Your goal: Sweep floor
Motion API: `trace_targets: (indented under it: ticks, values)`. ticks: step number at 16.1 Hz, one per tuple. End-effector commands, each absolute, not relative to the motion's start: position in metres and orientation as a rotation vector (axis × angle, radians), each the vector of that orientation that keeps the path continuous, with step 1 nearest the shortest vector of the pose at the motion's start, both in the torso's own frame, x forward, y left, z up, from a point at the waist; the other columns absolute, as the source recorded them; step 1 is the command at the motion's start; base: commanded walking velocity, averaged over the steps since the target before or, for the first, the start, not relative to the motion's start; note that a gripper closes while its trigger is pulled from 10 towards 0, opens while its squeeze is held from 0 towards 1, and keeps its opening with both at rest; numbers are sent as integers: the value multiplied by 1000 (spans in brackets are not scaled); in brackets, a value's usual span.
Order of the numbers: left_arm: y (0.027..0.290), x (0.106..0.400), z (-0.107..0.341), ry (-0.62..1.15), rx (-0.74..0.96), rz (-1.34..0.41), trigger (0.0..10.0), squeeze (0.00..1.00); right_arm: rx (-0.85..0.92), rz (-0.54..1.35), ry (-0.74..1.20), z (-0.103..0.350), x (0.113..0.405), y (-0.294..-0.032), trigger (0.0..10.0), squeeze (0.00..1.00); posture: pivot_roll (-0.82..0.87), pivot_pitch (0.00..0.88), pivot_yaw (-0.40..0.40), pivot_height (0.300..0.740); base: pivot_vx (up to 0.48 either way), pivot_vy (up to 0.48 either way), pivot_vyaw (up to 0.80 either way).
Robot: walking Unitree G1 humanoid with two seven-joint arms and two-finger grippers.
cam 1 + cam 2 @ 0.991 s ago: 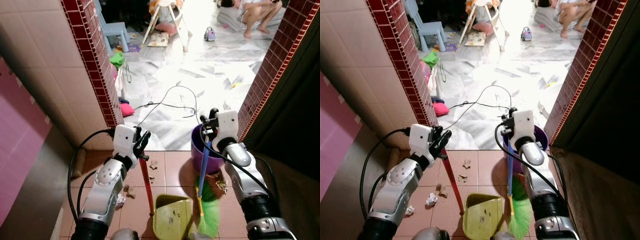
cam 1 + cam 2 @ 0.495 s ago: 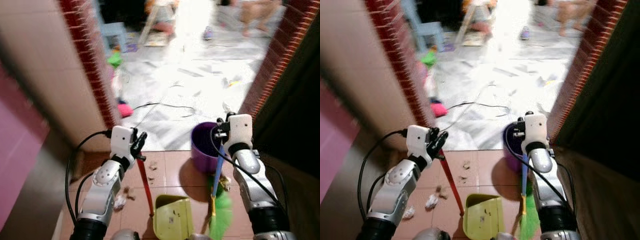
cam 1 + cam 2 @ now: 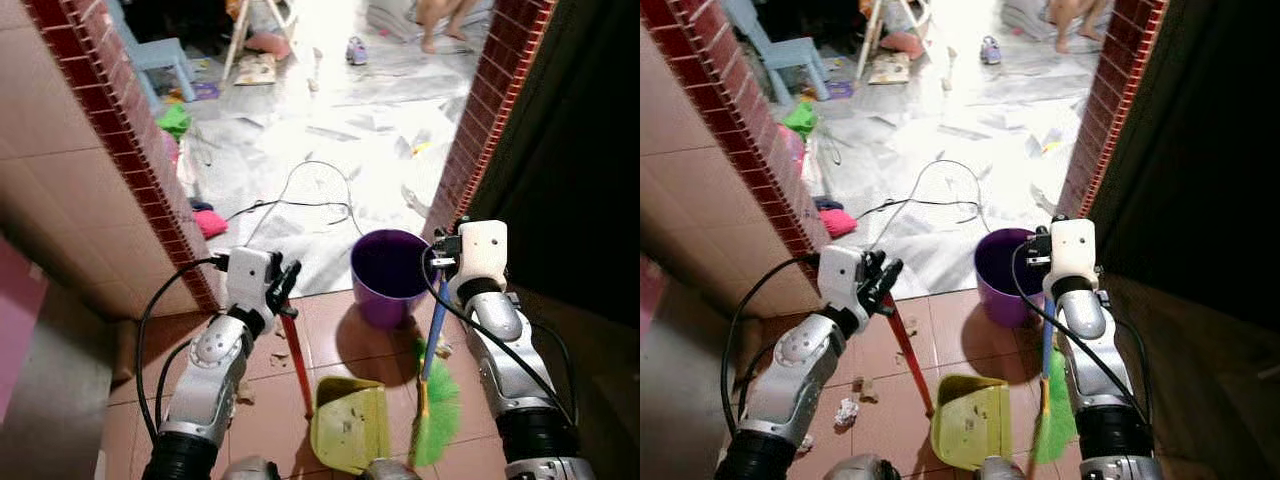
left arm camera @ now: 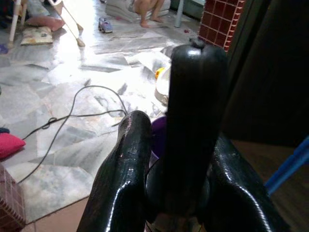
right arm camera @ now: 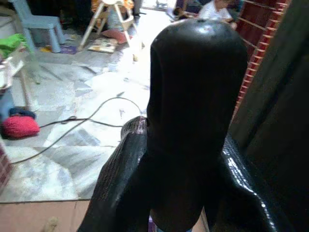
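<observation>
- I think I should keep the yellow dustpan (image 3: 350, 425) flat on the tiles and brush the bits (image 3: 279, 354) into it slowly.
- My left gripper (image 3: 282, 287) is closed on the dustpan's red handle (image 3: 297, 362); the pan sits below it.
- My right gripper (image 3: 440, 258) is closed on the blue broom stick (image 3: 433, 324); the green bristles (image 3: 437, 413) hang below, beside the pan.

Purple bucket (image 3: 388, 275) at the doorway, black cable (image 3: 300, 205) on marble floor (image 3: 330, 150), blue chair (image 3: 150, 55) beyond.

Dustpan (image 3: 350, 425) on floor btwn broom (image 3: 433, 405) at right & scraps (image 3: 845, 411) at left, bucket (image 3: 388, 277) behind
</observation>
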State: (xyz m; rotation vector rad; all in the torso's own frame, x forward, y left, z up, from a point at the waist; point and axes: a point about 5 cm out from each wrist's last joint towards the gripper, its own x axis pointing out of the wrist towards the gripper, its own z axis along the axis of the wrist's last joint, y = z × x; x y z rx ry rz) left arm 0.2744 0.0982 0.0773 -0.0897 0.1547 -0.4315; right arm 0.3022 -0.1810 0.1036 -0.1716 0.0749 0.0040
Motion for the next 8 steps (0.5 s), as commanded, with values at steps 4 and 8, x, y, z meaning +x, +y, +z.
trace_targets:
  ticks: [4, 8]
  values:
    - [93, 272, 79, 156, -99, -472, 10000, 0, -155, 30, 97, 100, 302, -175, 10000, 0, -133, 0, 53, 740, 0, 0, 0]
    - [91, 271, 77, 169, -106, -482, 10000, 0, -153, 34, 108, 98, 302, -175, 10000, 0, -132, 0, 49, 740, 0, 0, 0]
